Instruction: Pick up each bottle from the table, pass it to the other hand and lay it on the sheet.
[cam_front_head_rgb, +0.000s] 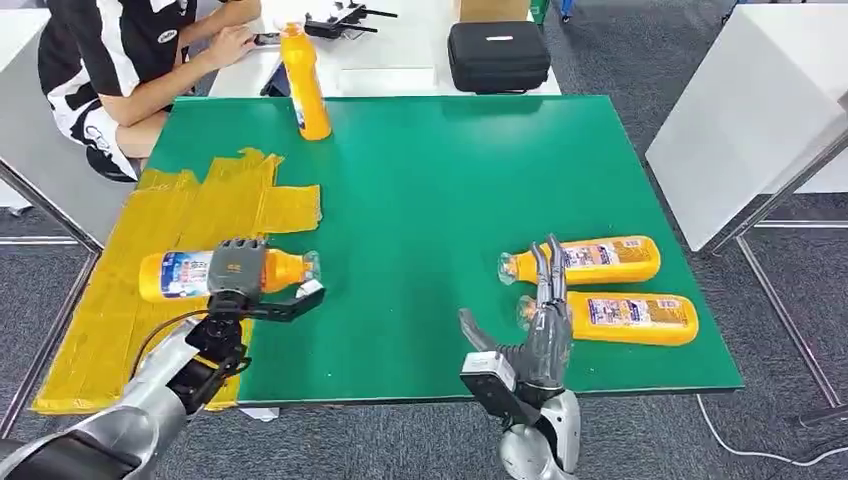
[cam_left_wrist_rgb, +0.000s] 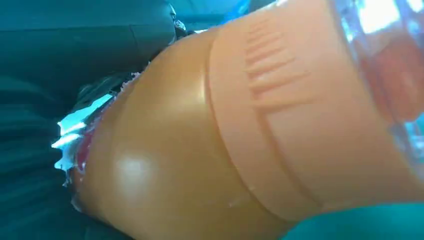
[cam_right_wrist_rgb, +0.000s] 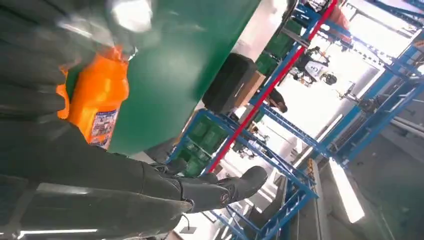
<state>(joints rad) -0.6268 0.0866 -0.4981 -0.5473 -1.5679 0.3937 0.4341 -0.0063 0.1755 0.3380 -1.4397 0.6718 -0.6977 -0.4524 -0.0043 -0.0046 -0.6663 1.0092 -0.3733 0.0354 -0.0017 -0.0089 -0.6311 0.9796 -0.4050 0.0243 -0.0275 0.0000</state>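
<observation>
Already the left hand (cam_front_head_rgb: 238, 272) clamps an orange bottle (cam_front_head_rgb: 185, 275) lying over the yellow sheet (cam_front_head_rgb: 150, 260); released carelessly it may roll; the right hand (cam_front_head_rgb: 545, 320), fingers apart, hovers by two table bottles (cam_front_head_rgb: 600, 260).

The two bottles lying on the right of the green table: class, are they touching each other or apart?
Apart. The head view shows a green strip of table between the upper bottle and the lower bottle.
</observation>
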